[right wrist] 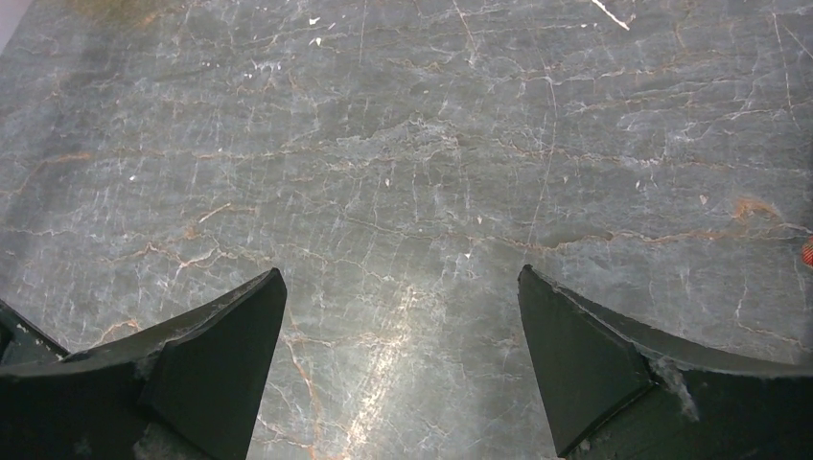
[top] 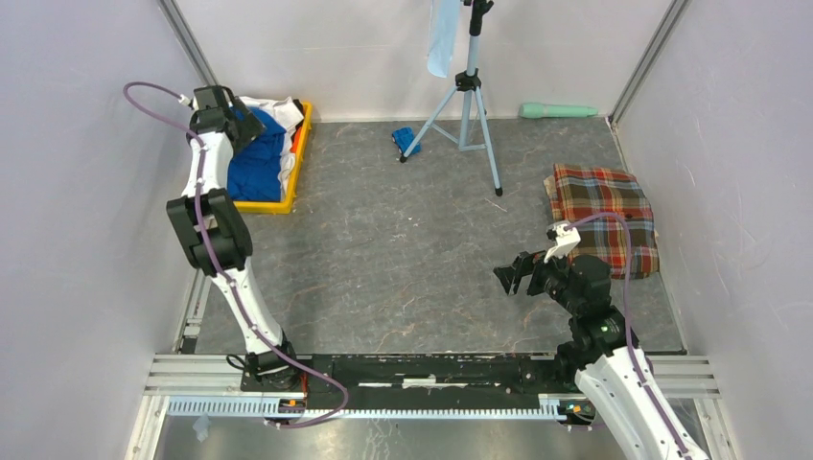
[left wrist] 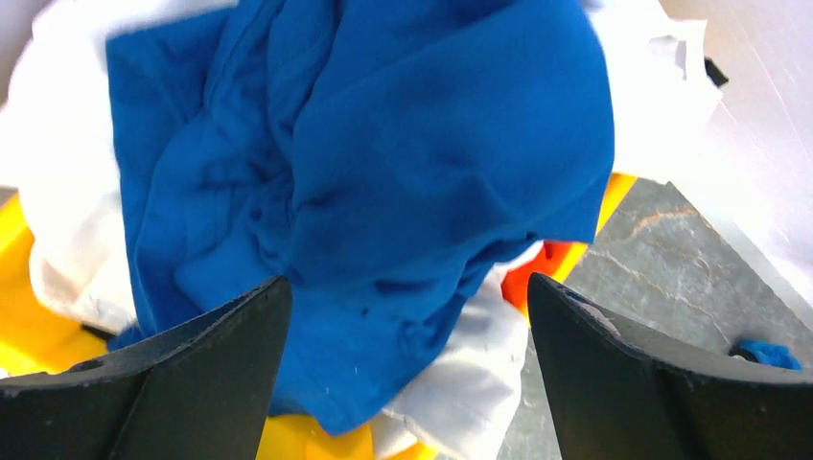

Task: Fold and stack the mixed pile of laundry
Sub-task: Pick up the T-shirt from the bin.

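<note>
The mixed laundry pile sits in a yellow bin [top: 271, 205] at the far left. On top lies a royal-blue T-shirt [top: 257, 165] [left wrist: 383, 144], over white shirts [left wrist: 460, 383] and an orange piece [left wrist: 537, 268]. My left gripper [top: 251, 125] [left wrist: 407, 307] hangs open just above the blue shirt, with nothing between its fingers. A folded red-green plaid cloth [top: 602, 213] lies flat at the right side of the table. My right gripper [top: 511, 278] [right wrist: 403, 287] is open over bare grey marble tabletop, left of the plaid cloth.
A tripod [top: 468, 105] stands at the back centre with a pale-blue cloth [top: 442, 38] hanging from it. A small bright-blue object [top: 406, 140] [left wrist: 767, 353] lies by one tripod foot. A mint-green cylinder [top: 558, 110] rests against the back wall. Walls enclose three sides.
</note>
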{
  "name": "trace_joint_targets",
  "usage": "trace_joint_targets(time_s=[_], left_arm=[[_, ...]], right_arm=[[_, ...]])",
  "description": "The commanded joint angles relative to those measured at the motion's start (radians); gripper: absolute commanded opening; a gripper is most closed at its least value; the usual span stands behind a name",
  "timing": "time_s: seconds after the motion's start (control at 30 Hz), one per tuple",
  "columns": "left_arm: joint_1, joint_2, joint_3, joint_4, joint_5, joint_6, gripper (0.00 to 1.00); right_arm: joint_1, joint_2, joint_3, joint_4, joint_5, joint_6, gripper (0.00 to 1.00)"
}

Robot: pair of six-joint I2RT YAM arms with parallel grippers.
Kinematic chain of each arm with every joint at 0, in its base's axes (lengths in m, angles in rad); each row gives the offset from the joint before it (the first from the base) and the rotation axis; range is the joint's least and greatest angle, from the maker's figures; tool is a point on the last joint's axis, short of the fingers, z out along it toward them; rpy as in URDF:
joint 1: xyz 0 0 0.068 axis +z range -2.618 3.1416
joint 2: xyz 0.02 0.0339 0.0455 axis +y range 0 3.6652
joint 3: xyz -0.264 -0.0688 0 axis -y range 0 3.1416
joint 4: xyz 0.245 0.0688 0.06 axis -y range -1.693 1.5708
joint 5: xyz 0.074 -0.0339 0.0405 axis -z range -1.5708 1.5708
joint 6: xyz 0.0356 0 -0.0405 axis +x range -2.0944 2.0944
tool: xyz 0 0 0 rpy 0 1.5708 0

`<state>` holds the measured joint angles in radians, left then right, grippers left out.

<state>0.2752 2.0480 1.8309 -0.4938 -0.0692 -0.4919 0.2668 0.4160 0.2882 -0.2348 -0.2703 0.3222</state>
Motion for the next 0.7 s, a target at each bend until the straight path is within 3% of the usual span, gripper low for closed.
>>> trace_joint_targets(time_s=[0.0,0.2,0.43,0.53,0.57,0.67], left_arm=[[-0.001,0.086,0.204,-0.097,-0.063,0.159,0.97],[0.011,0.133,0.241,-0.099,-0.063,0.198,0.86],[0.000,0.101,0.228,-0.097,-0.086,0.181,0.40],[-0.003,0.063,0.223,-0.092,-0.096,0.162,0.08],[-0.003,0.050,0.223,-0.092,-0.092,0.153,0.02],[-0.008,0.004,0.231,-0.104,-0.082,0.122,0.02]], right_arm=[[0.007,-0.008,0.050,-0.011,-0.018,-0.027,0.98],[0.007,-0.016,0.052,-0.031,-0.007,-0.034,0.98],[0.007,-0.017,0.047,-0.040,0.007,-0.034,0.98],[0.008,-0.018,0.041,-0.045,0.015,-0.037,0.98],[0.006,-0.018,0.039,-0.045,0.017,-0.037,0.98],[0.007,-0.022,0.039,-0.048,0.014,-0.037,0.98]])
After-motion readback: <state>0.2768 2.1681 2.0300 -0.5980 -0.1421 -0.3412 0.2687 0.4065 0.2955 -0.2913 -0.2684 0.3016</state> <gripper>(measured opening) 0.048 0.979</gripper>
